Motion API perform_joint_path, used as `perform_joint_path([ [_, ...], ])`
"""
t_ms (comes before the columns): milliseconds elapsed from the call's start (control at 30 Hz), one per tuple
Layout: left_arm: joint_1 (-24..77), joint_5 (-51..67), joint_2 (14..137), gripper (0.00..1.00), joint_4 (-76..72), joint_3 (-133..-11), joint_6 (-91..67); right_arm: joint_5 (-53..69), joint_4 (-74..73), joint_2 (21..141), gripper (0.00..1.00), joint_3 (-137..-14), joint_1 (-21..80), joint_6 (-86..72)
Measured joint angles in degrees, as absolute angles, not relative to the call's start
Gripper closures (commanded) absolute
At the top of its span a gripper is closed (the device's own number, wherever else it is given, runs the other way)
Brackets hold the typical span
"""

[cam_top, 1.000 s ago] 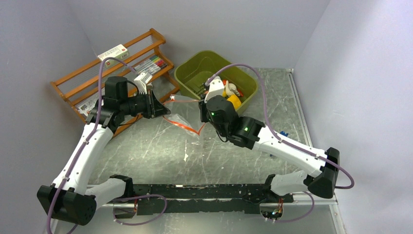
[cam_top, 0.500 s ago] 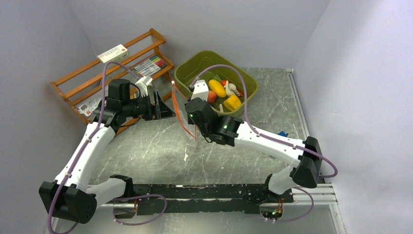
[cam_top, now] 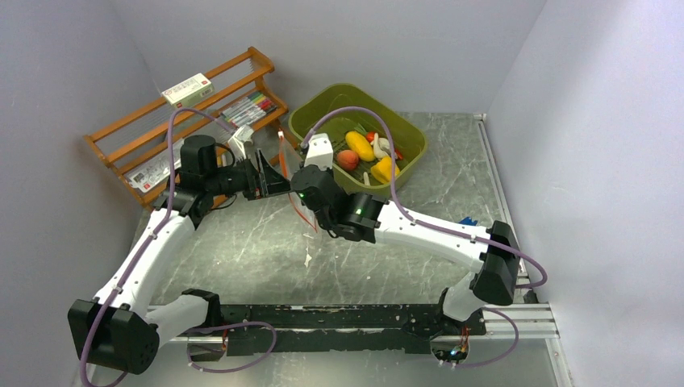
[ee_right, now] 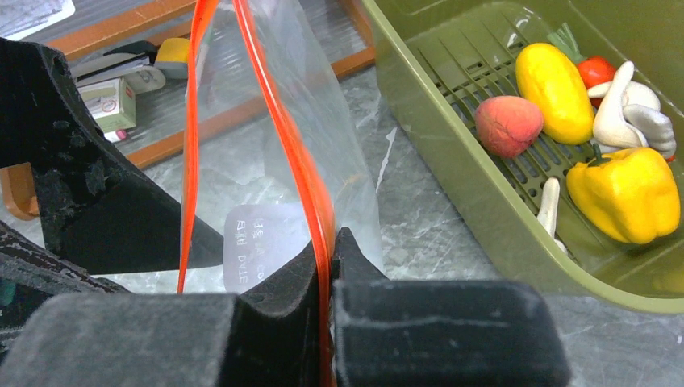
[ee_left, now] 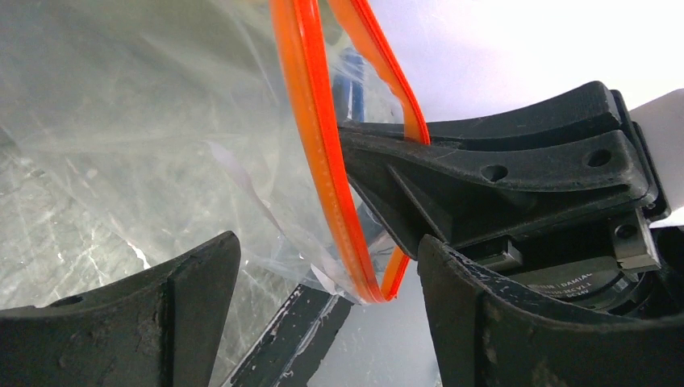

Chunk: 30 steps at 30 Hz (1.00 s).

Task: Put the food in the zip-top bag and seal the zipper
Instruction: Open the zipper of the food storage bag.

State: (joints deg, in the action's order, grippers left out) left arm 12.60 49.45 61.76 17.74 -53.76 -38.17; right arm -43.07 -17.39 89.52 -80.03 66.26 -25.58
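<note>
The clear zip-top bag (cam_top: 300, 211) hangs upright between my two grippers, above the table. My right gripper (cam_top: 297, 187) is shut on its red-orange zipper (ee_right: 323, 201), pinching one side of the strip (ee_right: 331, 242). The mouth gapes, its two strips apart. My left gripper (cam_top: 273, 179) is open; the zipper's looped end (ee_left: 355, 266) lies between its jaws, unpinched (ee_left: 327, 250). The food lies in the olive basket (ee_right: 452, 161): a yellow piece (ee_right: 552, 81), a red-orange round one (ee_right: 508, 125), a white piece (ee_right: 625, 113), a yellow pepper (ee_right: 625, 193). The carrot is not clearly visible.
The olive basket (cam_top: 347, 87) stands at the back, just right of the grippers. A wooden rack (cam_top: 161, 129) with markers (cam_top: 250, 105) and a white box (cam_top: 187, 87) sits at the back left, close behind my left gripper. A small blue object (cam_top: 468, 222) lies by the right arm.
</note>
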Motion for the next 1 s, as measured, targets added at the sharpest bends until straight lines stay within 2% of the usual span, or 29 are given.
perform_joint_path([
  [167, 12.82, 44.8, 62.08, 0.29, 19.62, -54.11, -36.91, -43.44, -16.49, 89.69, 1.0, -80.03, 66.81, -24.77],
  [400, 13.43, 30.74, 68.45, 0.32, 31.11, -59.77, -29.12, -44.51, -10.35, 89.52, 1.0, -79.48, 69.28, -18.37],
  [500, 13.43, 26.7, 68.62, 0.29, 34.3, -60.01, -27.42, -44.56, -5.93, 88.95, 1.0, -77.91, 70.98, -15.38],
  [633, 13.52, 28.58, 67.55, 0.24, 33.74, -59.35, -28.56, -45.71, -2.59, 89.14, 1.0, -77.43, 72.58, -13.37],
  [767, 13.61, 33.23, 67.05, 0.24, 29.71, -54.98, -31.55, -47.48, 0.67, 90.0, 1.0, -77.23, 73.28, -11.99],
  [833, 13.61, 34.54, 67.37, 0.33, 28.99, -52.88, -32.4, -47.9, 1.72, 90.28, 1.0, -76.62, 73.34, -11.49],
  [900, 13.61, 34.63, 67.7, 0.54, 28.99, -51.44, -32.62, -48.27, 2.61, 90.56, 1.0, -75.96, 73.43, -11.2],
  [1000, 13.67, 31.75, 67.83, 0.72, 29.93, -51.27, -31.53, -48.93, 2.48, 90.96, 1.0, -75.68, 73.49, -11.09],
])
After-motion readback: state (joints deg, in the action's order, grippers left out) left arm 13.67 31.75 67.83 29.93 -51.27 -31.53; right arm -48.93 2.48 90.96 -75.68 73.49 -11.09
